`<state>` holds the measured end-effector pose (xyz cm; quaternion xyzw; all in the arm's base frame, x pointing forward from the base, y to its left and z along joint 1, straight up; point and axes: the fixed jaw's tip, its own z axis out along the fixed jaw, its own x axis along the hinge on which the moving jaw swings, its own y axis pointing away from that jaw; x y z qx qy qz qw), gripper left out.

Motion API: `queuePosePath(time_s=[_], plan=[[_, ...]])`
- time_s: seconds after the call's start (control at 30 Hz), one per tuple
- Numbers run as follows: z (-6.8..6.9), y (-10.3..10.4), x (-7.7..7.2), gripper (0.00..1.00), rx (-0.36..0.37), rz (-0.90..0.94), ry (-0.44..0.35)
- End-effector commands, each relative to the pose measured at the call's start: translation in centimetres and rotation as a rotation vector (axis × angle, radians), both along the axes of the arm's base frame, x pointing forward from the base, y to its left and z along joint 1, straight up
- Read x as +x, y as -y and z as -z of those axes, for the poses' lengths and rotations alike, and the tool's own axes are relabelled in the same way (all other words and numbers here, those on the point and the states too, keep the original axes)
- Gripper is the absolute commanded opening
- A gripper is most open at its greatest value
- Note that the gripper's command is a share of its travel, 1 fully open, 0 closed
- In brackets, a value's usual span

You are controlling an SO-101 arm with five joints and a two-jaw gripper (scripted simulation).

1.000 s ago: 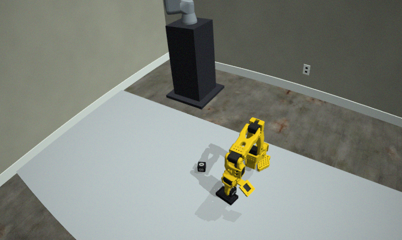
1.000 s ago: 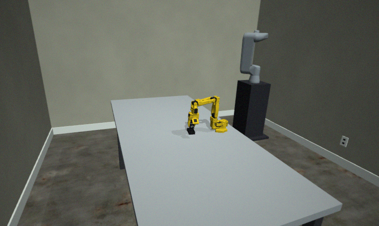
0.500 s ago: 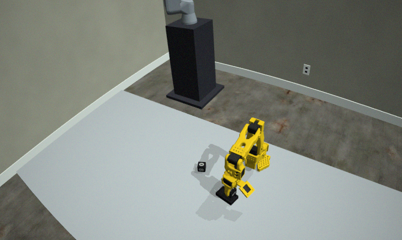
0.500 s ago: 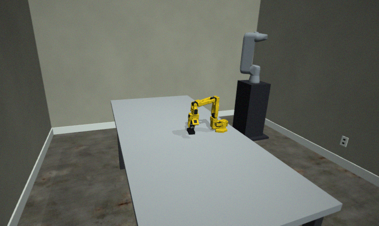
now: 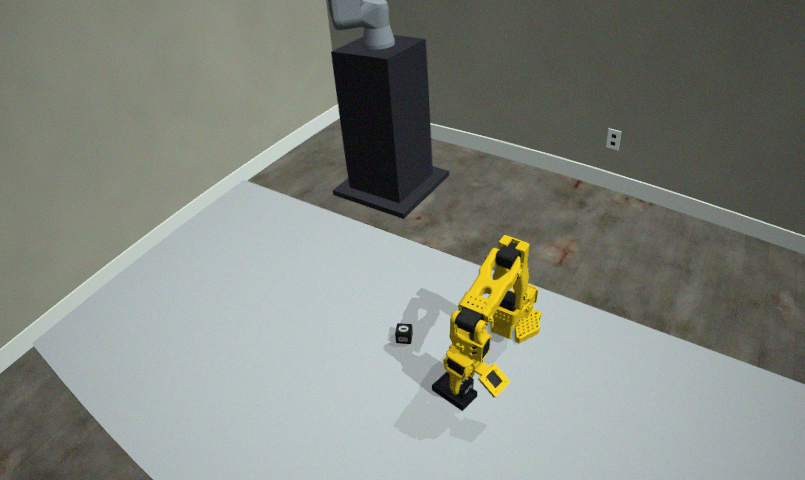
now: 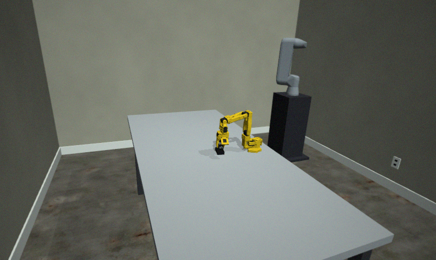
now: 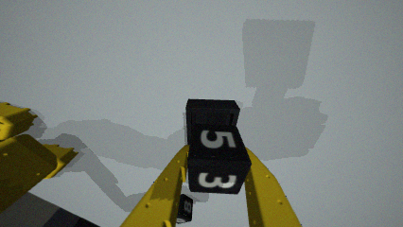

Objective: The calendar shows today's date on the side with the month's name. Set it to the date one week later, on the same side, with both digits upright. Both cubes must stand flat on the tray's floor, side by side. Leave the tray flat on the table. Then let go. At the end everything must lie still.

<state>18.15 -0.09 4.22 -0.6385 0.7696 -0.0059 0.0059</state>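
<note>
Gripping a black cube (image 7: 219, 163) between its two yellow fingers, the end effector (image 7: 215, 189) is closed firmly on it, a 5 on the face turned toward the camera's top and a 3 on the face below. Just beyond the cube, in the wrist view, sits the dark tray (image 7: 212, 112), directly ahead of the fingertips and looking to be touching or almost touching the held cube. That is the line that matters: tray straight in front, cube hovering at its near edge. The second cube (image 5: 402, 333) stands alone on the tabletop (image 5: 216, 333), off to one side of the arm (image 5: 489, 291) and well apart from the tray. I'd judge the held cube goes in first.
</note>
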Motion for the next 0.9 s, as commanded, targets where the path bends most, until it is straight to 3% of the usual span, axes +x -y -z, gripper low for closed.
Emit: queuePosePath(time_s=[0.0,0.87], plan=[[-0.19,-0.13,0.35,0.0,0.001,0.0,0.028],[0.76,-0.13,0.36,0.0,0.001,0.0,0.028]])
